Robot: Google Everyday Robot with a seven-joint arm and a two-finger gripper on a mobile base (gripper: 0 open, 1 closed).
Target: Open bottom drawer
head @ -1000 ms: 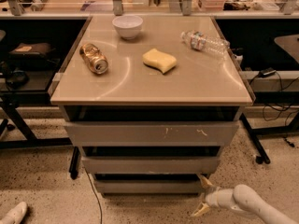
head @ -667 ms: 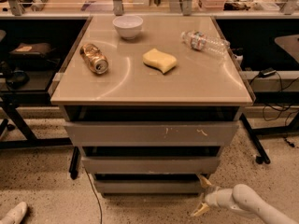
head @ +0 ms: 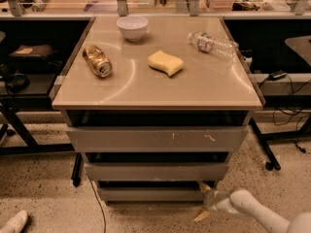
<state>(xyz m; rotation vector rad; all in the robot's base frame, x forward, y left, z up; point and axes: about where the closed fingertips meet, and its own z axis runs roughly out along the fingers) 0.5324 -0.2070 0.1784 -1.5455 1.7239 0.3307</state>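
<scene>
Beige tabletop [head: 146, 91]: white ceramic bowl [head: 132, 27] rear centre; gold metal can [head: 97, 60] left; yellow sponge [head: 165, 62] centre; clear plastic bottle [head: 213, 43] rear right. Beneath, lowest: slim grey bottom drawer [head: 150, 193]; two-finger gripper [head: 204, 201] at its right end.

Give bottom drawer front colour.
Plain grey bottom drawer, best in camera view; gripper at its right end.

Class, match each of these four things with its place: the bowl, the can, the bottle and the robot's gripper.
Things: 1 bowl; 2 can; 3 bottle; 4 gripper.
Places: A low down, at the right end of the bottom drawer; B lying on the left of the table; C upright near the back edge; D lying near the right back corner.
Pairs: 1-C; 2-B; 3-D; 4-A.
</scene>
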